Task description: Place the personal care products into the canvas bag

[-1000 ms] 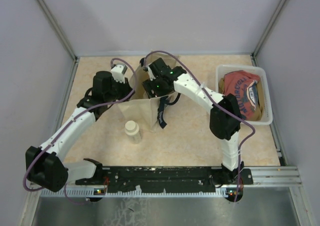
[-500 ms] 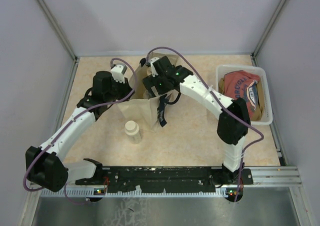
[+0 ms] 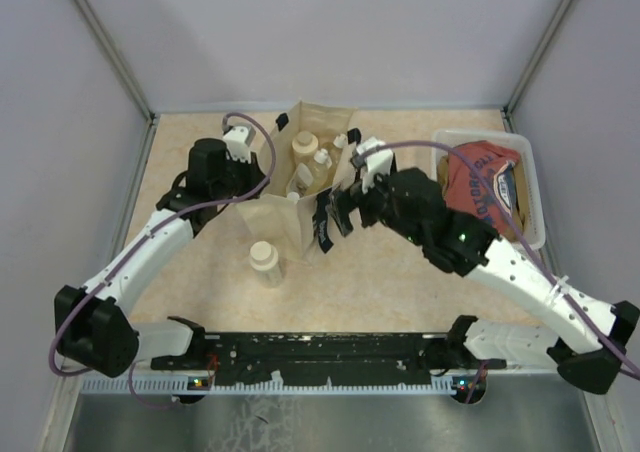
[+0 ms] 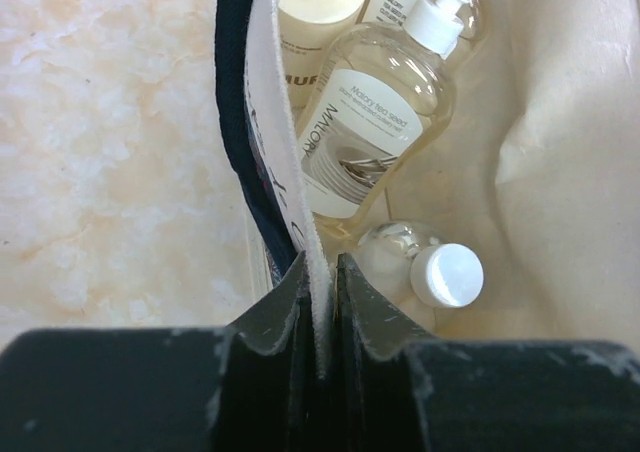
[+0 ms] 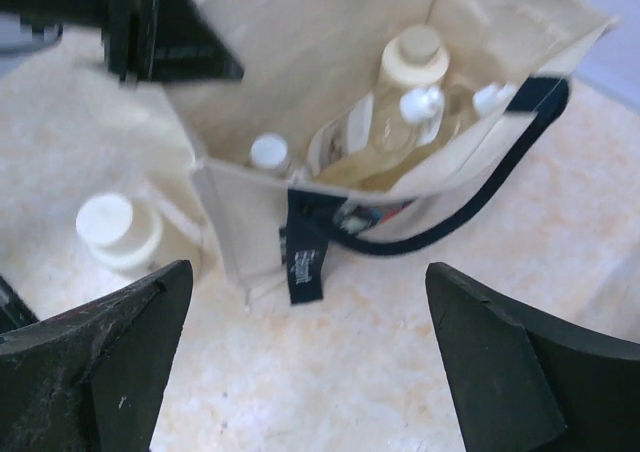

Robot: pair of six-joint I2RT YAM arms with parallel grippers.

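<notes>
1. Your left pincer (image 4: 320,272) is pinching the rim of the canvas bag (image 3: 275,217), cloth clamped between the fingers. A tug toward 9 o'clock could tip the bag and spill what is already inside.
2. Your right pincer (image 5: 306,266) is spread wide and carries nothing, hovering at the bag's 4 o'clock. The last jar (image 3: 265,260) stands on the table (image 3: 380,272) at the bag's 7 o'clock, just beside the front wall. Fingers this wide may shove the bag or knock the jar over on approach.
3. The navy strap (image 5: 470,187) and dark tag (image 5: 303,262) hang down the near face, so a low sweep across it could snag them.
4. The bag looks crowded, and a jar released from high up could land on the caps and bounce out.
5. The left wrist view alone shows the grip on the cloth, the amber bottle (image 4: 370,122) and the round clear bottle (image 4: 390,252) lying low.
6. The right wrist view and the top view both show jar, tag and strap together.
7. Only the top view shows both arms and the tub (image 3: 535,237) at 3 o'clock.
</notes>
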